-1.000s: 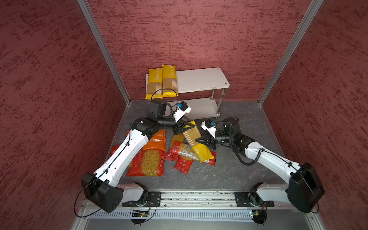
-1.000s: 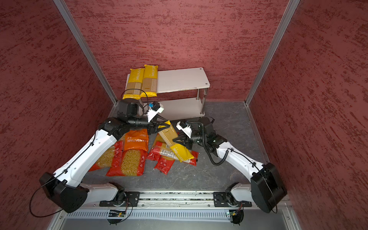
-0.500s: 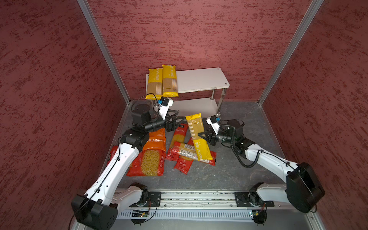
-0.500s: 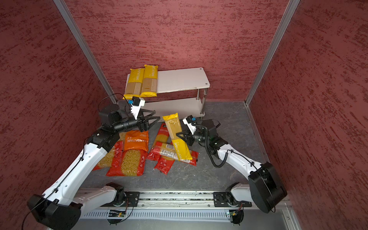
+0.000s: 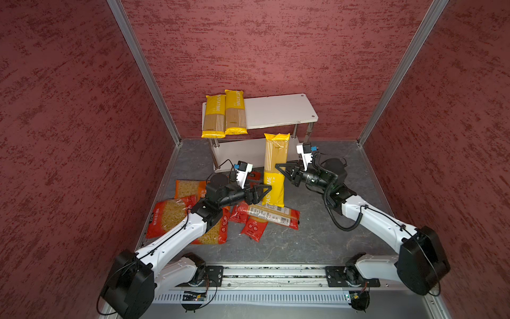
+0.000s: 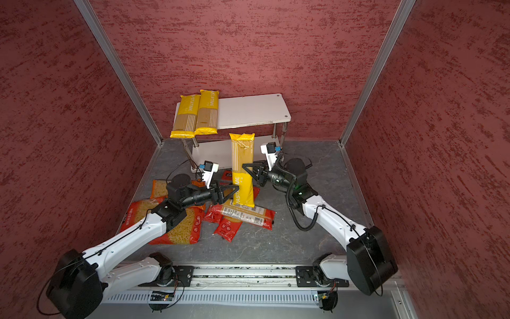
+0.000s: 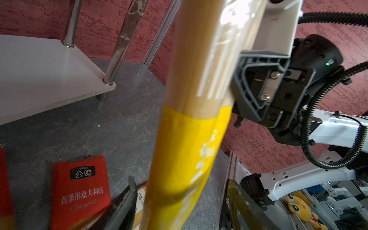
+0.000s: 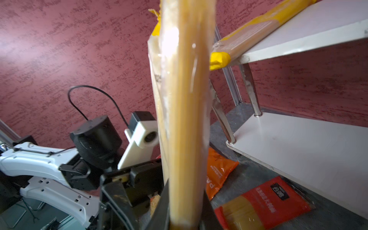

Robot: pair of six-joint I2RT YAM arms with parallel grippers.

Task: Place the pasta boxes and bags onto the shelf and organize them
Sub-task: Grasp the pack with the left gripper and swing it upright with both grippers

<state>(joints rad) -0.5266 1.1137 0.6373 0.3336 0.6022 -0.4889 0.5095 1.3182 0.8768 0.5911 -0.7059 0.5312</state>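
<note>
Both top views: the right end effector (image 5: 280,168) (image 6: 246,167) is closed on the held pack (image 5: 276,154) (image 6: 242,154) at about mid-length. The pack is upright, long axis vertical. Its clear window end with the crimped seal points up and its yellow lettered end points down. It hangs in front of the shelf (image 5: 278,110) (image 6: 248,110), before the lower board. Its bottom end is over the red bags (image 5: 273,216) (image 6: 248,214); contact cannot be told.

The left end effector (image 5: 267,190) (image 6: 235,189) is level with the pack's yellow lower part, jaws apart.

Left wrist view: the pack passes between the 2 spread fingers (image 7: 127,199) with a gap on 1 side, so it is not gripped there.

Right wrist view: the pack rises from between the closed fingers, strands running lengthwise.

2 shelf packs (image 5: 235,111) (image 6: 207,110) lie flat, side by side and touching, at the left end of the top board. Their long axes run front to back and their near ends overhang the front edge.

The red bags lie flat on the tabletop (image 5: 303,237), the uppermost crosswise. Short-pasta bags (image 5: 168,215) (image 6: 138,212) lie flat to their left, partly under the left arm.
</note>
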